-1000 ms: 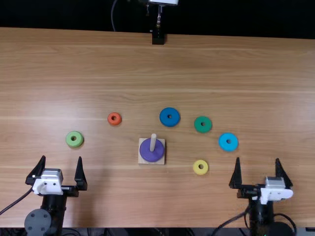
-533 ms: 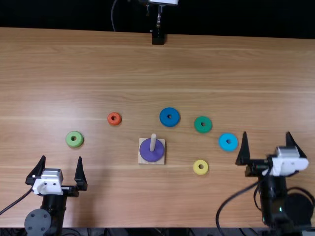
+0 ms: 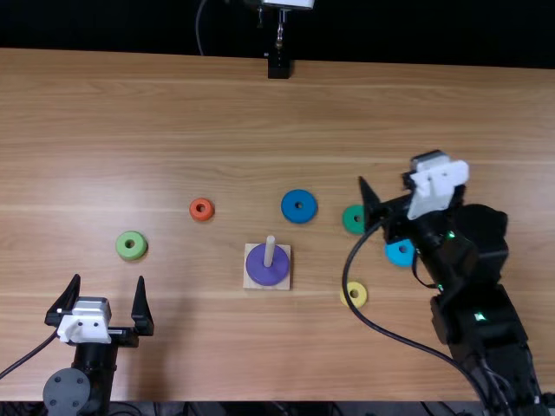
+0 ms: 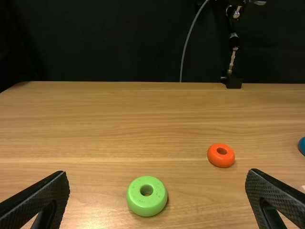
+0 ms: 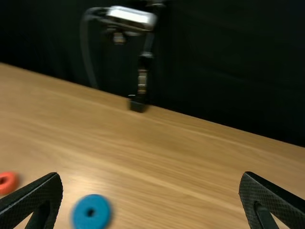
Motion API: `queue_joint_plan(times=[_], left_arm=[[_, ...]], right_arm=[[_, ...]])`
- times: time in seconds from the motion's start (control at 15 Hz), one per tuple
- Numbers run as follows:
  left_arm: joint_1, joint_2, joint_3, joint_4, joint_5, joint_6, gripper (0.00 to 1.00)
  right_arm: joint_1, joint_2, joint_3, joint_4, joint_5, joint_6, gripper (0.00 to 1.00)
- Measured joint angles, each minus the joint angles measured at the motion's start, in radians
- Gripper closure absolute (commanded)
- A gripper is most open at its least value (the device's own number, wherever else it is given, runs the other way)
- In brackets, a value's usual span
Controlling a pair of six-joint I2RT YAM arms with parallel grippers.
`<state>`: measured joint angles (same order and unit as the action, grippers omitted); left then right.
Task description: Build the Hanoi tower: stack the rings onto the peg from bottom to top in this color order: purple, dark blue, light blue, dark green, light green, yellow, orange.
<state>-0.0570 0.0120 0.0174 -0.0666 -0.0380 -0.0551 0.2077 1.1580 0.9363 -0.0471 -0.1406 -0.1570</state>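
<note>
The right gripper (image 5: 150, 175) is spread wide, off to the right of the peg (image 3: 270, 250), and the dark blue ring (image 3: 290, 210), likely next, sits between them, nearer the peg.

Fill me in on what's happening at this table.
A robot is stacking rings on a peg. The purple ring is on; the dark blue ring, next up, lies loose with five others. The right end effector, open and empty, hangs near the dark green ring; the left end effector is open and empty too.
</note>
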Motion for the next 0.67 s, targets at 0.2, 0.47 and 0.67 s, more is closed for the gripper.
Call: queue_joint_plan(times=[0.2,0.47,0.67], left_arm=[[0.0,0.0,0.0,0.0,0.0,0.0,0.0],[0.0,0.0,0.0,0.0,0.0,0.0,0.0],[0.0,0.0,0.0,0.0,0.0,0.0,0.0]], right_arm=[[0.076,0.241,0.167,-0.101,-0.013,-0.001,0.0],[0.12,0.419,0.289,-0.312,-0.016,-0.001,0.0],[0.144,0.528,0.414,-0.379,-0.016,-0.001,0.0]])
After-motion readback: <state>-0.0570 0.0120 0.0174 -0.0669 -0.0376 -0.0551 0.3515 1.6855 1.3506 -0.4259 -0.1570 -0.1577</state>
